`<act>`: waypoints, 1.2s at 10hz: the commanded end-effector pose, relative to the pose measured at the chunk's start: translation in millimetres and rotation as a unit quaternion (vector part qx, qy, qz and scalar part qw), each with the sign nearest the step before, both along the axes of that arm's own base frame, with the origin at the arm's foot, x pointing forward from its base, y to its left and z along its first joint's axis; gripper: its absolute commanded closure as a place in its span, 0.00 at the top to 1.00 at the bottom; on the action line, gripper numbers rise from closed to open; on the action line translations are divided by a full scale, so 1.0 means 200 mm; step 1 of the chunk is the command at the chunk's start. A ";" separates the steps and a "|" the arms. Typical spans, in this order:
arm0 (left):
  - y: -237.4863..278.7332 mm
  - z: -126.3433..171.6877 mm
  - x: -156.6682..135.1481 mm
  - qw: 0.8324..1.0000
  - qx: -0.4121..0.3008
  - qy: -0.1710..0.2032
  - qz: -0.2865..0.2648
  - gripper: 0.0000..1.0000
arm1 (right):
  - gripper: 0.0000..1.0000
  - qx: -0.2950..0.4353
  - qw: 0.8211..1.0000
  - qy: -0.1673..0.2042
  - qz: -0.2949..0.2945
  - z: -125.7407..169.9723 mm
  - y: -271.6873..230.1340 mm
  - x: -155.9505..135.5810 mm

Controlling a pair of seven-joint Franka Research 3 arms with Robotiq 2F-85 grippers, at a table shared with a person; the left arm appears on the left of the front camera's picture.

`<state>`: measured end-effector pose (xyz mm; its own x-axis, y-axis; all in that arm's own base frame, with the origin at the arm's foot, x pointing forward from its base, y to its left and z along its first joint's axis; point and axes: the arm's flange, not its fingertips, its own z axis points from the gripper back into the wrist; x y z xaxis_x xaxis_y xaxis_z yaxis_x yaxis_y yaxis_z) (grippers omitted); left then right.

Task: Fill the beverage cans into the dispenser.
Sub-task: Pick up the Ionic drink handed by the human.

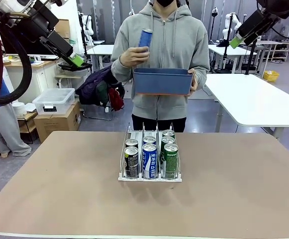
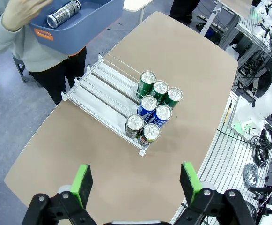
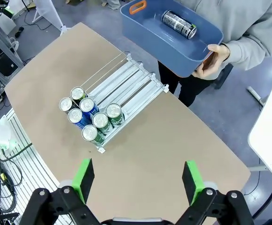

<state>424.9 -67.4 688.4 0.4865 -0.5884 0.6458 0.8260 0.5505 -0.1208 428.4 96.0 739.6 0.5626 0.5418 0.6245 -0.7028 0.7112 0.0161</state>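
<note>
Dispenser (image 1: 149, 179) sits mid-table (image 1: 59, 199), seven cans (image 1: 149, 160) bunched at robot-side end: two black, two blue, three green. Person at far side lifts blue can (image 1: 145, 38) in one hand (image 1: 132, 56) and holds blue bin (image 1: 162, 82), with black can (image 3: 179, 24) lying inside. Left gripper (image 2: 136, 177) and right gripper (image 3: 138, 176) both spread wide, empty, way up over table.

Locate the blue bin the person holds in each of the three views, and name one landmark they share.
Front view: the blue bin sits upper centre, above the dispenser.
Left wrist view: bin in the top left corner, a can lying inside.
Right wrist view: bin at the top, right of centre, the can inside.
Shared landmark: the dispenser, mid-picture in every view.
</note>
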 end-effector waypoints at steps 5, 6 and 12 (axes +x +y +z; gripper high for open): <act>0.00 0.01 0.00 1.000 0.004 0.007 -0.001 1.00 | 1.00 0.007 1.000 0.001 0.009 0.00 0.00 0.00; 0.00 0.01 0.00 1.000 0.004 0.007 -0.001 1.00 | 1.00 0.007 1.000 0.001 0.009 0.00 0.00 0.00; 0.00 0.01 0.00 1.000 0.004 0.007 -0.001 1.00 | 1.00 0.007 1.000 0.001 0.009 0.00 0.00 0.00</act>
